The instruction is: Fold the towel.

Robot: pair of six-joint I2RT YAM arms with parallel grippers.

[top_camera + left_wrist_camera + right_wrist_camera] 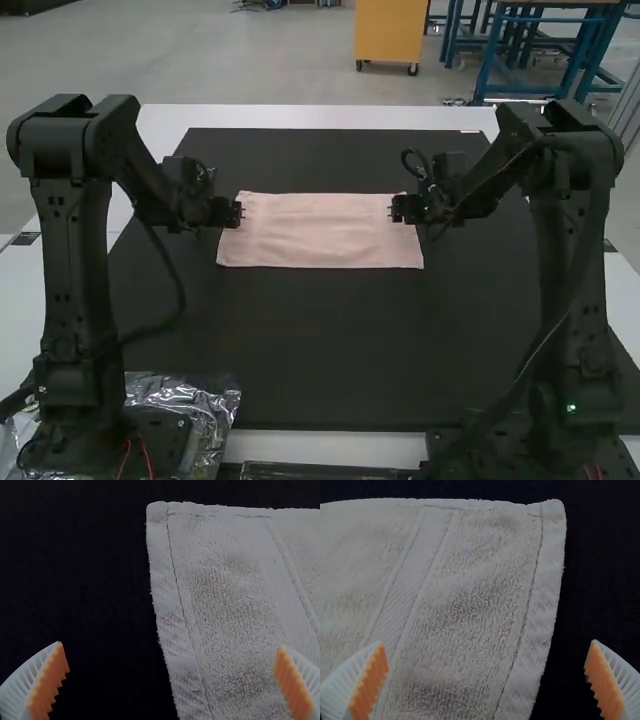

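- Setting up a fold of the towel (pixel 320 235), probably.
- Left gripper (pixel 170 645) and right gripper (pixel 487 642): spread wide, both empty.
- Next calls for pinching both ends.

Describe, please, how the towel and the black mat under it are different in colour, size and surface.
The towel is pale pink, while the mat is black. The towel is much smaller; the mat extends well beyond it on every side. The towel has a fuzzy weave with a stitched hem, whereas the mat looks plain and dark. Both lie flat and have four sides.
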